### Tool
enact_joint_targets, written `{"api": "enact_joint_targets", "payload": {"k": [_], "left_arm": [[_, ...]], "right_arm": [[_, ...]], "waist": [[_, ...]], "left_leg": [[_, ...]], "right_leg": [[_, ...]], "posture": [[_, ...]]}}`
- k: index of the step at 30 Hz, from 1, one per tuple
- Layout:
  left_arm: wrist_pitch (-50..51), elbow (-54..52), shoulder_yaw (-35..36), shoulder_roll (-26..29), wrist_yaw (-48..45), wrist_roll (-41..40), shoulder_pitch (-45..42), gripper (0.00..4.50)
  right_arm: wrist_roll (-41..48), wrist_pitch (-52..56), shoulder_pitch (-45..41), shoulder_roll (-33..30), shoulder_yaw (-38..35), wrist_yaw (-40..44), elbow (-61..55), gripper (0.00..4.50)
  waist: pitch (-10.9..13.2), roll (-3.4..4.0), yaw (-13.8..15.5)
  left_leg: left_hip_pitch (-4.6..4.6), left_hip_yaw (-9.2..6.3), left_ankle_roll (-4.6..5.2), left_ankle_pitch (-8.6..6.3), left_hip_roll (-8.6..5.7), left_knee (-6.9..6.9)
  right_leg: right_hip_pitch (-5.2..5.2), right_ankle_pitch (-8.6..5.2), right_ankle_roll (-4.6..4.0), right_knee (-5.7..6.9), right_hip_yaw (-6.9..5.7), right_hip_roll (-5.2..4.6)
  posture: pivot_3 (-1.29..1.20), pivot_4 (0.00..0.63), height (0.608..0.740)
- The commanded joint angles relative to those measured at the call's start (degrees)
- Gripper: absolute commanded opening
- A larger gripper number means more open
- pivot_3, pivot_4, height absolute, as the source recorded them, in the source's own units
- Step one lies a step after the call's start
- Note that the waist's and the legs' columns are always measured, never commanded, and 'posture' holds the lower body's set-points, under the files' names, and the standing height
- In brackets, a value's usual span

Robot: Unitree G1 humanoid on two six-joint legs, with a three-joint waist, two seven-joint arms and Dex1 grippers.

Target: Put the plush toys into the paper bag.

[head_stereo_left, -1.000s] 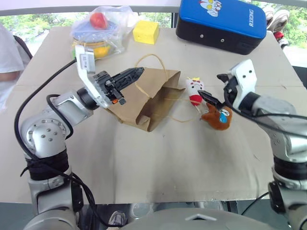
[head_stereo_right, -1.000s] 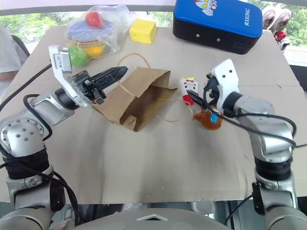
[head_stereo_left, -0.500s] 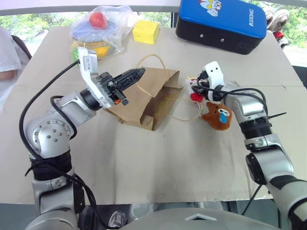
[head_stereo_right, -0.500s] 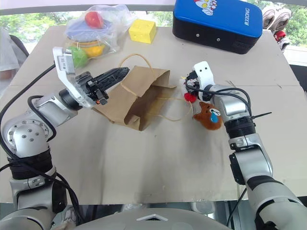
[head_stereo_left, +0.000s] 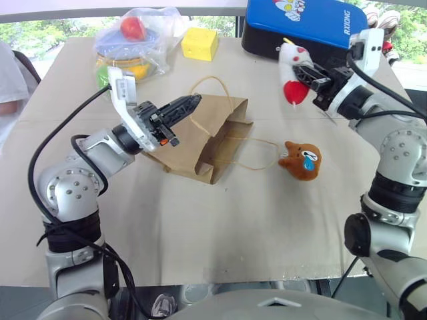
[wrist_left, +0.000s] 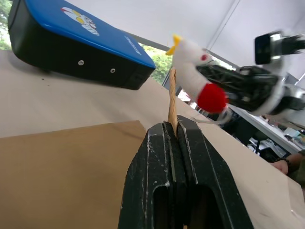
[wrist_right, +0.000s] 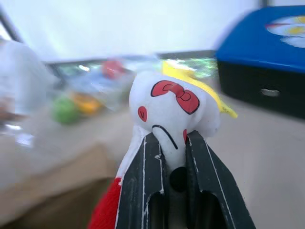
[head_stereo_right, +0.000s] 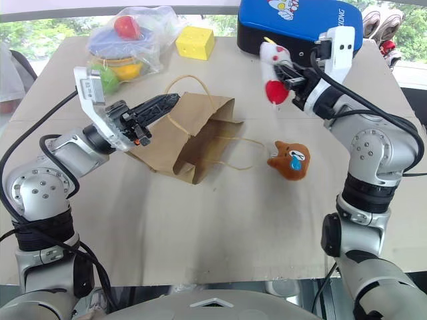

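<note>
Cardboard covers the worktop, where the paper bag lies on its side, mouth toward the brown plush toy resting just beyond its lower handle. Left fingers pinch the upper handle loop. Right fingers are clamped on the white-and-red plush toy, held in the air above the worktop.
</note>
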Motion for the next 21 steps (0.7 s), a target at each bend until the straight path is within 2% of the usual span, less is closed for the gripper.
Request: {"api": "enact_joint_targets", "payload": {"k": [1, 7, 12, 21], "left_arm": [[-0.3, 0.0, 0.9, -0.6, 0.6, -1.6, -2.1, 0.0], [-0.3, 0.2, 1.5, -1.5, 1.9, -2.9, -2.7, 0.0], [-0.4, 0.0, 2.2, -1.6, 2.8, -4.0, -2.7, 0.0], [-0.2, -2.3, 1.4, -1.3, 2.4, -4.6, -0.6, 0.0]], "right_arm": [[3.9, 6.1, 2.3, 1.8, 2.4, -3.6, -7.3, 0.02], [2.5, 4.4, 7.8, 8.7, 9.3, -8.0, -6.5, 0.02], [0.7, 2.9, 11.3, 6.6, 16.2, -6.0, -4.0, 0.02], [0.9, 1.6, 7.4, 5.7, 22.2, -1.4, 1.2, 0.02]], "waist": [[0.0, 0.0, 0.1], [0.0, -0.02, 0.2], [0.0, -0.01, 0.1], [0.0, -0.02, 0.0]], "left_leg": [[-0.03, 0.0, 0.0, 0.0, -0.01, 0.0], [-0.06, 0.0, 0.0, 0.0, -0.06, 0.0], [-0.06, -0.01, 0.0, 0.0, -0.06, 0.01], [-0.06, -0.04, 0.0, 0.0, -0.05, 0.0]], "right_leg": [[0.0, 0.0, 0.0, -0.03, -0.01, -0.02], [-0.01, 0.0, 0.01, -0.05, -0.01, -0.07], [-0.01, 0.0, 0.01, -0.06, -0.02, -0.06], [-0.01, -0.01, 0.01, -0.06, -0.04, -0.03]], "posture": [[0.0, 0.15, 0.74], [0.0, 0.15, 0.74], [0.0, 0.15, 0.74], [0.0, 0.15, 0.74]]}}
